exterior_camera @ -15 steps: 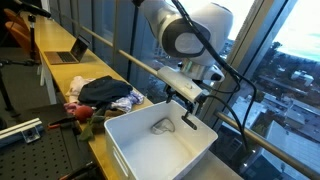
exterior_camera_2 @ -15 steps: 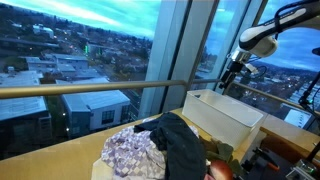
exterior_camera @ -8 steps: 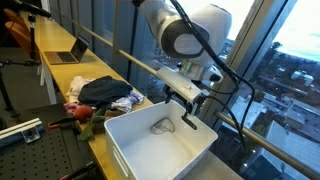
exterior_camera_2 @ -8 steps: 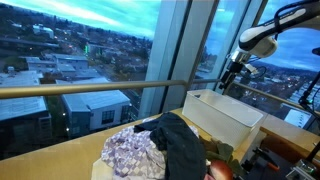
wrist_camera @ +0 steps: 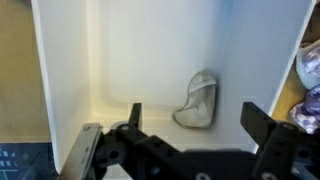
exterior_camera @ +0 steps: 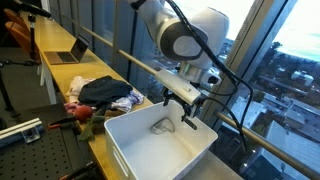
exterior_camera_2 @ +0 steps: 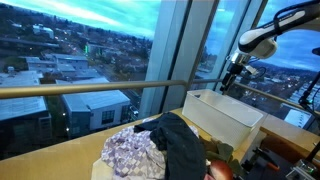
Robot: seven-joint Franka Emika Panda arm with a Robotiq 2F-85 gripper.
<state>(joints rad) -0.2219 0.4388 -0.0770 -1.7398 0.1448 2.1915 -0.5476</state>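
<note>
My gripper (exterior_camera: 182, 103) hangs open and empty above the far end of a white rectangular bin (exterior_camera: 130, 150). It also shows in the other exterior view (exterior_camera_2: 232, 80) above the same bin (exterior_camera_2: 225, 112). A small grey crumpled cloth (exterior_camera: 162, 126) lies on the bin's floor. In the wrist view the cloth (wrist_camera: 197, 102) lies below and between my spread fingers (wrist_camera: 192, 120), apart from them.
A heap of clothes lies on the wooden counter next to the bin, with a dark garment (exterior_camera: 105, 91) on top and a patterned purple one (exterior_camera_2: 130, 152) in front. A laptop (exterior_camera: 66, 55) sits farther along. A railing (exterior_camera_2: 90, 88) and tall windows run alongside.
The gripper has lowered slightly and shifted a little over the bin. The cloth and the clothes heap have not moved.
</note>
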